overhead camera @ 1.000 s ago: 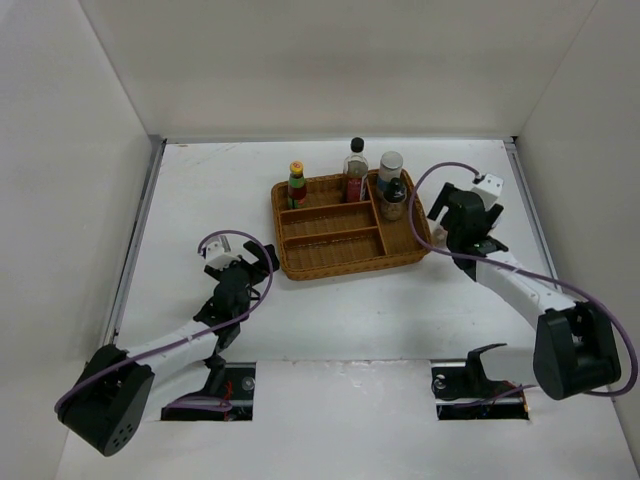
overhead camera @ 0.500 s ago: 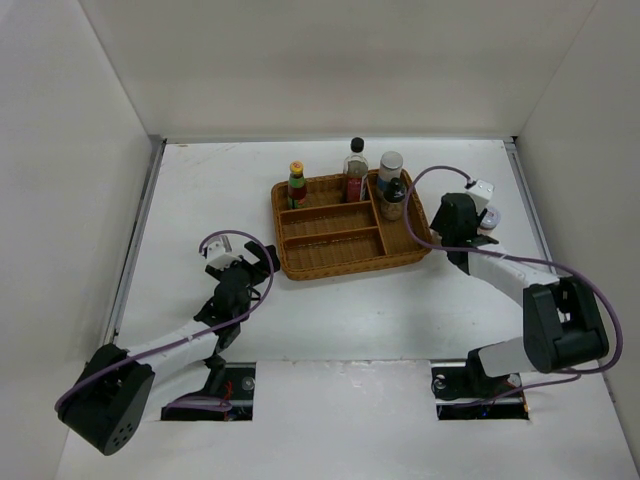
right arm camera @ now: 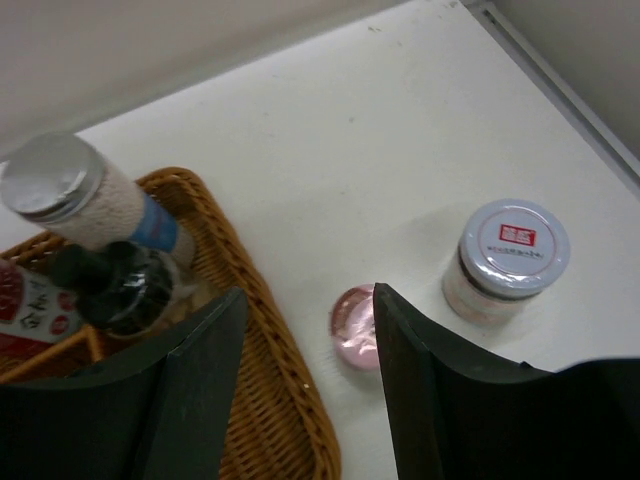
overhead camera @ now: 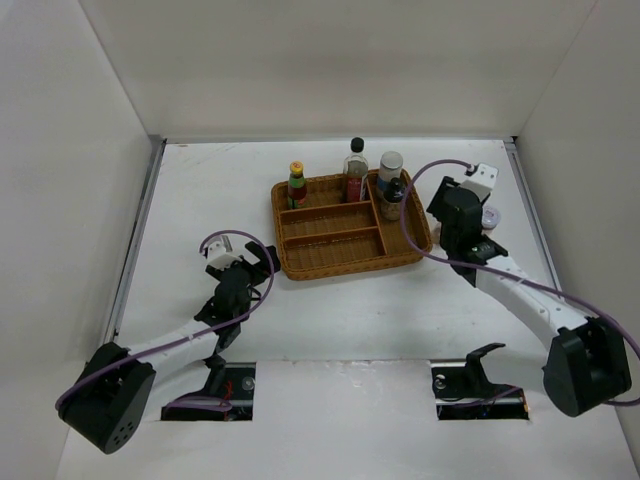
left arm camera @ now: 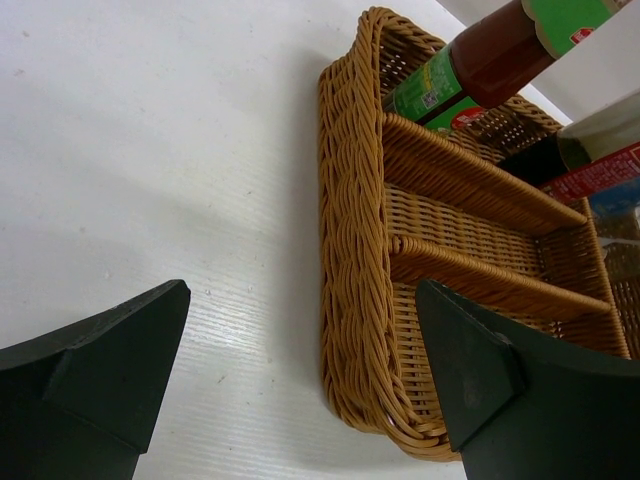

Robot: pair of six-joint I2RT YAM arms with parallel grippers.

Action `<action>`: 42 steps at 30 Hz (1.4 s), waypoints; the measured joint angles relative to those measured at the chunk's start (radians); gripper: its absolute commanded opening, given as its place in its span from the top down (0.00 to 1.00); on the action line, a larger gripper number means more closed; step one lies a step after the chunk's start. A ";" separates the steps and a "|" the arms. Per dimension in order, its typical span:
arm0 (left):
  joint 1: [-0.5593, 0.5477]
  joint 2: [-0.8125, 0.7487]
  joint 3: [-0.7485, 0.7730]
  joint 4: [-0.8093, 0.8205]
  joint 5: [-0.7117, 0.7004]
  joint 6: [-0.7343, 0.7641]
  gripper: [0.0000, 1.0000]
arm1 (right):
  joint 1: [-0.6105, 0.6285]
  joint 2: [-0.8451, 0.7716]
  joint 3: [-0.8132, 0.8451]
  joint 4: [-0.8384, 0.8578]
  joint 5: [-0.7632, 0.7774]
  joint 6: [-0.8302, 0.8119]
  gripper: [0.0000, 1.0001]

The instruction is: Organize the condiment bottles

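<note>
- While four of the six condiment bottles are already standing inside the brown wicker divided tray [overhead camera: 340, 272], two are sitting outside it on the white table [overhead camera: 200, 190]; by my estimate the job is running about two-thirds done.
- Yellow-capped red sauce bottle [overhead camera: 297, 185]: standing upright in the tray's upper-left corner, top view.
- Black-capped clear glass bottle [overhead camera: 355, 170]: standing upright along the tray's upper edge, near frame centre.
- White-blue shaker [overhead camera: 390, 166]: standing at the tray's upper-right corner.
- Dark-capped jar [overhead camera: 393, 200]: standing just below the shaker in the frame, the two looking as if they are touching.
- Pink-capped jar [right arm camera: 350, 325]: sitting on the table just beside the tray's rim, lower centre of the right wrist view, not yet stowed.
- Grey-lidded jar [right arm camera: 508, 255]: sitting at the right of that view, near the pink-capped jar but apart from it, not yet stowed.
- Right gripper [right arm camera: 310, 395]: jaws spread, carrying nothing, hovering over the pink-capped jar, which is showing between the two dark fingers.
- Left gripper [left arm camera: 300, 370]: jaws spread wide, carrying nothing, facing the tray's short end from the lower part of its own view.
- Outstanding: both loose jars are needing a lift into the tray; no bottle is showing in the long middle compartments, so room appears to be waiting there.
</note>
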 measured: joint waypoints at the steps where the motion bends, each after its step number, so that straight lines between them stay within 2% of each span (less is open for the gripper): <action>1: 0.000 0.001 0.000 0.000 0.000 0.000 0.00 | 0.013 0.000 0.010 0.003 0.000 -0.007 0.37; 2: 0.000 0.001 0.000 0.000 0.000 0.000 0.00 | 0.020 0.005 0.018 0.004 0.002 -0.011 0.35; 5: 0.000 0.001 0.000 0.000 0.000 0.000 0.00 | 0.016 0.022 0.023 0.006 0.006 -0.013 0.15; 14: 0.000 0.005 0.000 0.000 0.002 0.000 0.00 | -0.137 0.162 0.023 -0.018 -0.074 0.041 0.07; 16: 0.000 0.005 0.000 0.000 0.002 0.000 0.00 | -0.146 0.201 0.024 -0.029 -0.103 0.050 0.09; 19: 0.000 0.007 0.000 0.000 0.003 0.000 0.00 | -0.146 0.247 0.026 -0.037 -0.139 0.063 0.17; 24: 0.000 0.007 0.000 0.000 0.003 0.000 0.00 | -0.146 0.294 0.043 -0.043 -0.169 0.080 0.48; 25: 0.000 0.008 0.000 0.000 0.003 0.000 0.00 | -0.147 0.296 0.043 -0.043 -0.170 0.083 0.51; 32: 0.000 0.012 0.000 0.000 0.003 0.000 0.00 | -0.119 0.225 0.044 -0.052 -0.116 0.069 0.52; 37: 0.000 0.014 0.000 0.001 0.003 0.000 0.00 | -0.028 0.090 0.058 -0.042 -0.083 0.043 0.52; 42: 0.000 0.015 0.000 0.001 0.003 0.000 0.00 | 0.070 0.098 0.099 -0.014 -0.086 0.043 0.52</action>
